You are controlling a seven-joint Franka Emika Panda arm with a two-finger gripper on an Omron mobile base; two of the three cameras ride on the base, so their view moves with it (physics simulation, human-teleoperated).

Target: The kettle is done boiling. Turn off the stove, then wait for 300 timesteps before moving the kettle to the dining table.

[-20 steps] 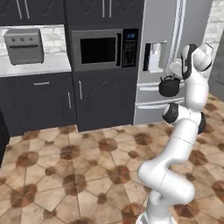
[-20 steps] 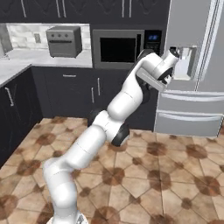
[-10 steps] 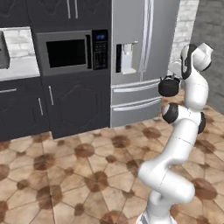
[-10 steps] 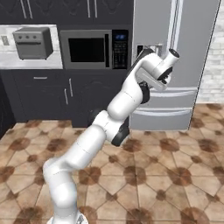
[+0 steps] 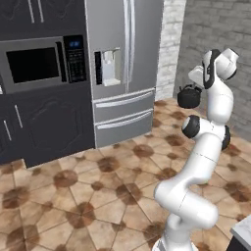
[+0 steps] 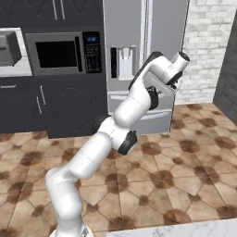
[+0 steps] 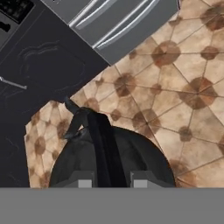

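Because it must reach the dining table unspilled, the small squat black kettle (image 5: 188, 96) hangs upright at right of frame. The claw (image 7: 109, 183) is clamped on its arched handle (image 7: 103, 144).

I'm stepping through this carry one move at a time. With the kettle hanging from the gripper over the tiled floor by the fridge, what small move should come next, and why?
Probably keep the gripper shut on the kettle handle and drive on toward the marble slab edge at the lower right. The kettle hangs over floor tiles, with nothing under it to set it on.
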